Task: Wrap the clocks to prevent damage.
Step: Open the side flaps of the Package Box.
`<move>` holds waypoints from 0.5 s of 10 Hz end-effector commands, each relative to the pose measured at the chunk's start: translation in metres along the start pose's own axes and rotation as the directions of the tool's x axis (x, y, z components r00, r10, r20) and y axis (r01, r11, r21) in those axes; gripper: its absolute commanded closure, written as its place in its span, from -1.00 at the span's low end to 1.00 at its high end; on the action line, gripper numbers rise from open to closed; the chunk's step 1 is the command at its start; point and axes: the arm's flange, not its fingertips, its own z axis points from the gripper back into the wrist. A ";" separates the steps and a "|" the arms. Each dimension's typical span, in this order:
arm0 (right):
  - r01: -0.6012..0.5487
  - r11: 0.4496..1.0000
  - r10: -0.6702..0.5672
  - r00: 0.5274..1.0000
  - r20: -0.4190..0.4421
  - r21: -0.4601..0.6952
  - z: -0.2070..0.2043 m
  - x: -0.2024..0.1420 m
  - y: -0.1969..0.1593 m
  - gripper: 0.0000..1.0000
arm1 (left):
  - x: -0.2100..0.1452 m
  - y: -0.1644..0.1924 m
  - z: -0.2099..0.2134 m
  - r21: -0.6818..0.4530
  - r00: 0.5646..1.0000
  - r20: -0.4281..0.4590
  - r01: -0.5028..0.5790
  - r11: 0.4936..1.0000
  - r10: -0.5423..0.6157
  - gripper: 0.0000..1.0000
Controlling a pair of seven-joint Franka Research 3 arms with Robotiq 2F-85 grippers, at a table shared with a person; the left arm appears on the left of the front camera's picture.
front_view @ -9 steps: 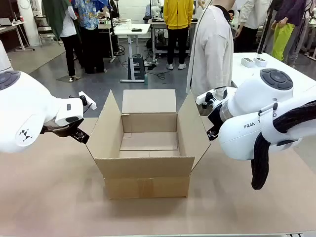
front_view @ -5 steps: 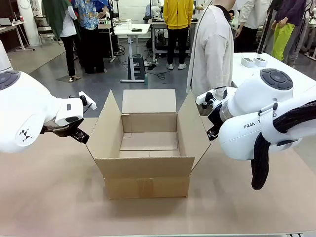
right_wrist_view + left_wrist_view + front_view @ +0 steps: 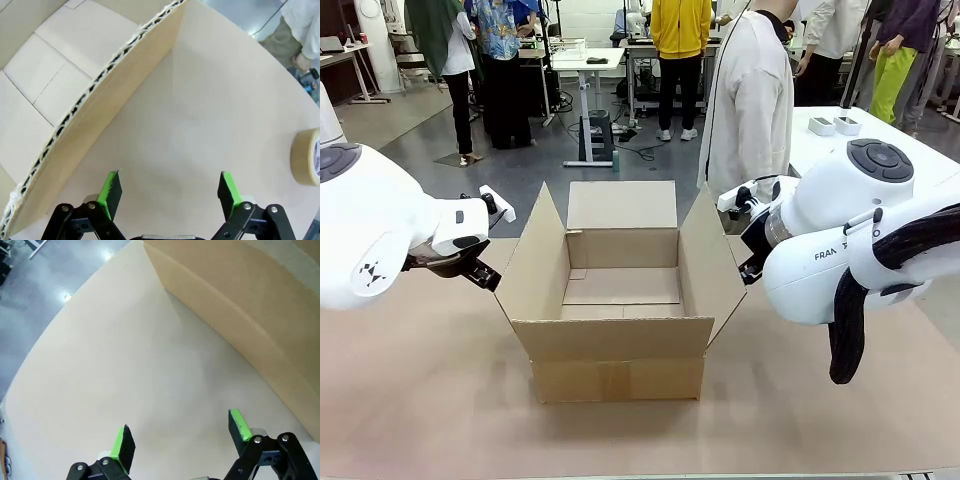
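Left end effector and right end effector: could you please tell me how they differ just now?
The left end effector hovers outside the cardboard box's left flap, the right end effector outside its right flap. A roll of tape lies near the right end effector; the left end effector faces plain tabletop. Both are open and empty, with green pads.

Bright and even all over, lit from lamps up high. Sharp in the front view. Soft, pale shadows inside the box point(image 3: 620, 290) and beside it on the table point(image 3: 420, 400). Small white glints on the shiny floor point(image 3: 60, 285) in the left wrist view. Straight edges bent round near the sides of both wrist views.
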 end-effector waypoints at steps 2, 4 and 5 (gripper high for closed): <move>0.000 1.000 0.000 1.000 0.000 0.000 0.000 0.000 0.000 -1.00 | 0.000 0.000 0.000 0.001 1.000 0.003 0.000 1.000 0.000 -1.00; 0.000 1.000 0.000 1.000 0.000 0.000 0.000 0.000 0.000 -1.00 | 0.000 0.000 0.000 0.000 1.000 0.000 0.000 1.000 0.000 -1.00; 0.032 0.999 -0.033 0.998 0.052 0.019 0.044 0.024 -0.017 -1.00 | 0.016 0.023 0.038 -0.019 0.999 -0.027 0.029 0.999 -0.030 -1.00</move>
